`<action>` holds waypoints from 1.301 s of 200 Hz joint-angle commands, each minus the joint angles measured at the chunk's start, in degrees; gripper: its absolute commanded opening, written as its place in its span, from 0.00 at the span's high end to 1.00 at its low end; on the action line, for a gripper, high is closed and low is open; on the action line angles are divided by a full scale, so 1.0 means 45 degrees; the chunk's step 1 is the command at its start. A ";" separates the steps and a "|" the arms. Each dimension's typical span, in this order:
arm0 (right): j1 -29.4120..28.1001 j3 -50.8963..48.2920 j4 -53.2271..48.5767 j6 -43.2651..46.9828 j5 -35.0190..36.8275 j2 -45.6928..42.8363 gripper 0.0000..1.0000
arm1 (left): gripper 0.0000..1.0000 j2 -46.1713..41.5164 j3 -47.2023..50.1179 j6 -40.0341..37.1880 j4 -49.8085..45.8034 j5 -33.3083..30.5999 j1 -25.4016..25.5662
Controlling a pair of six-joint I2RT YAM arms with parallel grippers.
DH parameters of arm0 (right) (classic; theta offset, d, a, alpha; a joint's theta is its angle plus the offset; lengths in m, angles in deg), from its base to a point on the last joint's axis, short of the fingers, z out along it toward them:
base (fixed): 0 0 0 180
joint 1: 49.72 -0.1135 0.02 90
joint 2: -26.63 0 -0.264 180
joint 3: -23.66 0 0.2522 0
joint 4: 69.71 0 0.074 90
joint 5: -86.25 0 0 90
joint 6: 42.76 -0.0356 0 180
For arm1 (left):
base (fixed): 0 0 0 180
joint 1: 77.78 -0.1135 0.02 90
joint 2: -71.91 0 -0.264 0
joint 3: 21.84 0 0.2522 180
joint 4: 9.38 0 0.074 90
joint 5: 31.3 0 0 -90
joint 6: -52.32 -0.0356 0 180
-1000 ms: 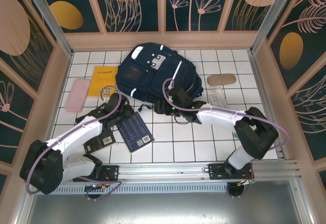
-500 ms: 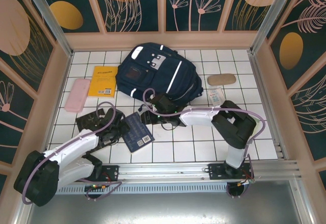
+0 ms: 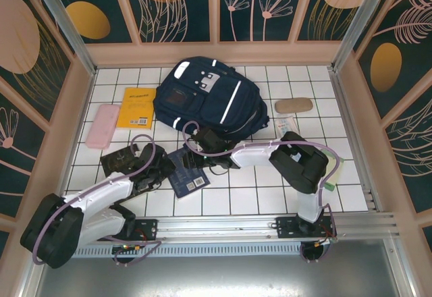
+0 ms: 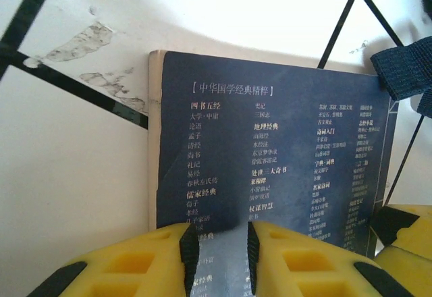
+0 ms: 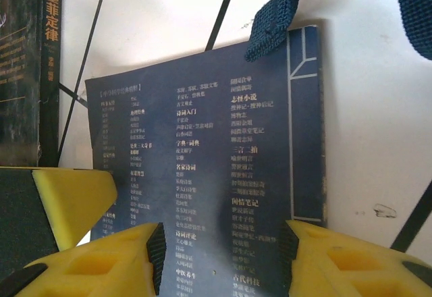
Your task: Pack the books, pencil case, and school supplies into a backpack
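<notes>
Both grippers now meet over one navy book (image 3: 187, 174), short of the backpack (image 3: 206, 101).
In the last second the left gripper (image 4: 223, 241) has drawn back and narrowed to a slim gap over one edge of the book; the right gripper (image 5: 223, 243) has swung left from the backpack's foot and hangs half-wide over the same cover. The book lies flat on the tiles (image 3: 256, 189), a strap (image 5: 277, 17) over its corner. Farther off the backpack, its inside hidden, has the yellow book (image 3: 137, 106) and pink case (image 3: 102, 125) to its left, the tan pouch (image 3: 293, 105) to its right.
</notes>
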 commanded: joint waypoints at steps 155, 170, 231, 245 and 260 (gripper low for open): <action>-0.0227 0.0366 -0.2079 0.0020 0.2023 -0.1209 0.49 | 0.56 -0.1242 -0.1702 -0.1082 -0.3414 -0.0629 0.0198; -0.0188 0.0252 -0.2009 -0.0041 0.2163 -0.1247 0.49 | 0.55 -0.1600 -0.1351 -0.1097 -0.3532 -0.0392 0.0204; -0.0048 -0.0694 -0.1493 -0.0617 0.2328 -0.1559 0.49 | 0.58 -0.1627 0.0011 -0.0930 -0.2107 0.0991 0.0254; -0.0053 -0.0887 -0.1326 -0.0703 0.2221 -0.1538 0.49 | 0.59 -0.1515 0.0093 -0.0973 -0.2198 0.0908 0.0281; -0.0051 -0.1065 -0.1115 -0.0821 0.2056 -0.1465 0.49 | 0.61 -0.1465 0.0324 -0.0980 -0.1994 0.0944 0.0301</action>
